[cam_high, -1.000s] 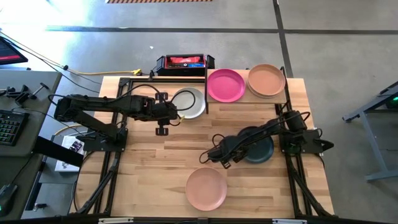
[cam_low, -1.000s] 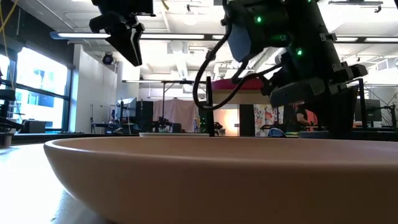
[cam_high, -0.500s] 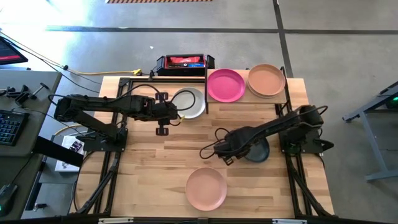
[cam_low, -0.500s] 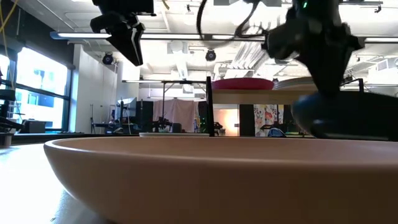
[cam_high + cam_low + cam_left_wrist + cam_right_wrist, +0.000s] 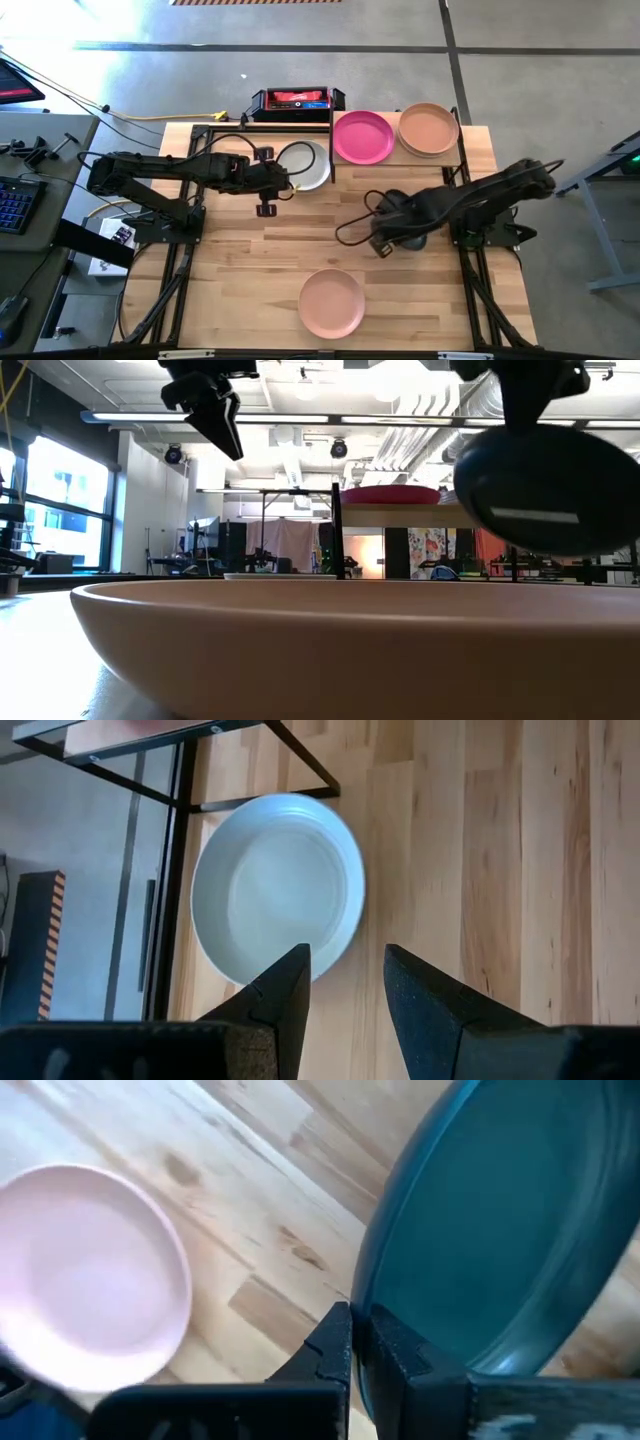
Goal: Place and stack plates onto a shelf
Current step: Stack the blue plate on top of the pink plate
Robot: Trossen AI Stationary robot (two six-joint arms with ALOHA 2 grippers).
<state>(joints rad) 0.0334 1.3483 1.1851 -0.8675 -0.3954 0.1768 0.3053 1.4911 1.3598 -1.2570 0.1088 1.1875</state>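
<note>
Place: robotics lab or workshop, open industrial hall.
Ceiling: exposed ducts and strip lights, upper frame of the low view.
Floor: bare concrete with dark tape lines.
Bench: wood-topped, black-framed.
Left edge, high view: keyboard on a desk.

Dark teal plate; pink plate; light grey plate; magenta plate; peach plate; light-wood table, striped grain.

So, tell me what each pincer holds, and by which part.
Right pincer grips the round dark teal plate by its rim. Left pincer holds nothing.
</note>
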